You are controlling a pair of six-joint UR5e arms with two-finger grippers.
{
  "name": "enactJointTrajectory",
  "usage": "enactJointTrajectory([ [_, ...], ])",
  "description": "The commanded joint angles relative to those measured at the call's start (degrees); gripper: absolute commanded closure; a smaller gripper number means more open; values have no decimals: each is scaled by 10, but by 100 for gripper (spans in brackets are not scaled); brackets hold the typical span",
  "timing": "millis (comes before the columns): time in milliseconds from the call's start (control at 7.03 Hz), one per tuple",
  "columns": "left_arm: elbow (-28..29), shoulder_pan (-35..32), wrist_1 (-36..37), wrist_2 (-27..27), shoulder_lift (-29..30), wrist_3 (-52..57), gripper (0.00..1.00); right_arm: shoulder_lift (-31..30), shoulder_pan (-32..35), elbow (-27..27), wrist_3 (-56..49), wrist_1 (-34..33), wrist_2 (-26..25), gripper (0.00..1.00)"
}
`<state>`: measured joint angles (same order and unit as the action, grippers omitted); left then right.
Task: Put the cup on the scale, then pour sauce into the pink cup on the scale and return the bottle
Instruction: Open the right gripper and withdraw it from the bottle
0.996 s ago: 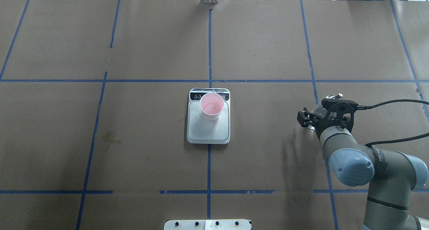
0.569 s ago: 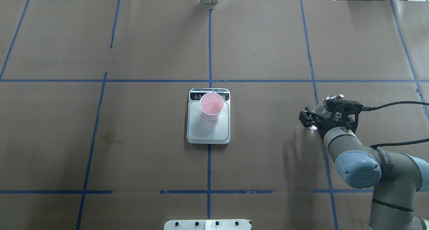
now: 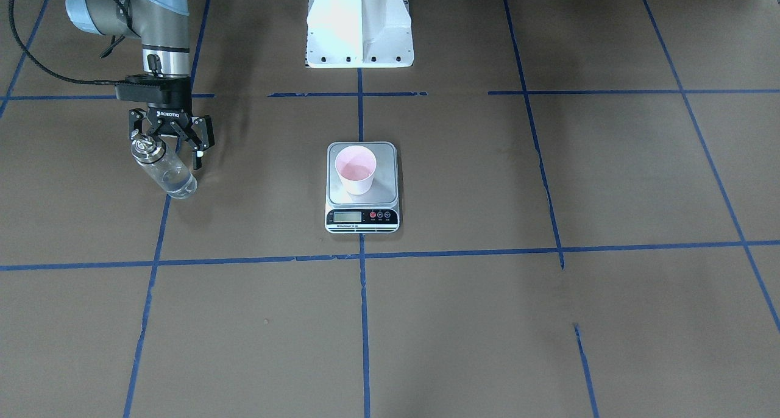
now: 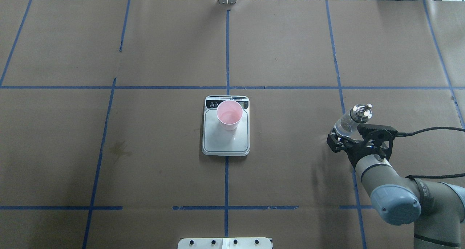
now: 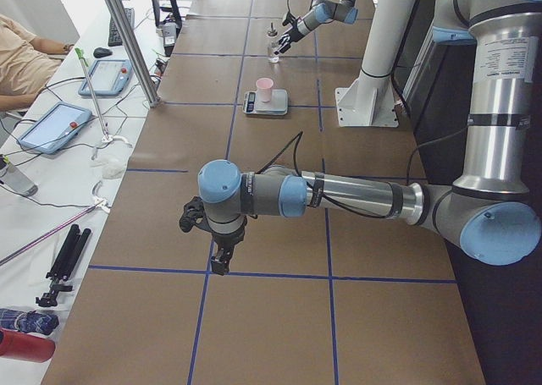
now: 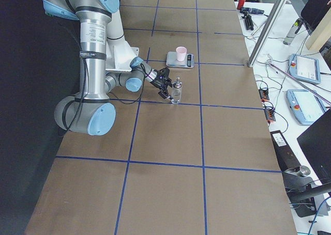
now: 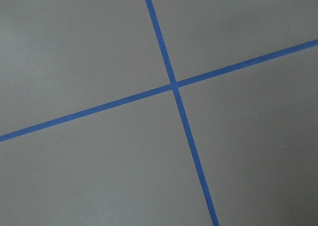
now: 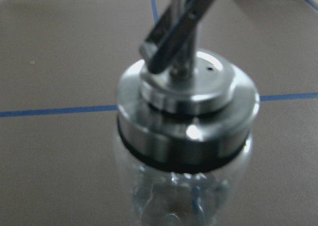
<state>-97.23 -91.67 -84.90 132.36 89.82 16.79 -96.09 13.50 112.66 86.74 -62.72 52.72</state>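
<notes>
The pink cup [image 3: 355, 169] stands on the scale [image 3: 385, 189] at the table's middle and also shows in the overhead view [image 4: 229, 114], on the scale [image 4: 225, 143]. The clear glass bottle [image 4: 348, 120] with its silver pourer cap stands upright on the table at the robot's right, with clear sauce in it [image 3: 170, 175]. My right gripper [image 3: 169, 147] is open, with its fingers spread just behind the bottle's top and holding nothing. The cap fills the right wrist view [image 8: 188, 107]. My left gripper [image 5: 212, 250] shows only in the exterior left view; it is open.
Brown paper with blue tape lines [image 4: 226, 53] covers the table. The robot's white base [image 3: 358, 22] stands behind the scale. The left wrist view shows only paper and crossing tape [image 7: 174, 84].
My right arm has drawn back toward the robot's base, off the bottle. The bottle stays standing and its cap now shows clear of the gripper. Cup and scale have not moved.
</notes>
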Motion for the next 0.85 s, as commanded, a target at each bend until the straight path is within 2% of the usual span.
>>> enactJointTrajectory([
  [0,0,0,0,0,0,0,0,-75,-10,13,-6,55,-3,0],
  [142,-1,0,0,0,0,0,0,-117,-10,35,-17,62,-1,0],
  [427,-1,0,0,0,0,0,0,-143,-4,40,-69,64,4,0],
  [569,-1,0,0,0,0,0,0,-144,22,40,-95,66,24,0],
  [711,-1,0,0,0,0,0,0,-139,64,36,-156,81,71,0],
])
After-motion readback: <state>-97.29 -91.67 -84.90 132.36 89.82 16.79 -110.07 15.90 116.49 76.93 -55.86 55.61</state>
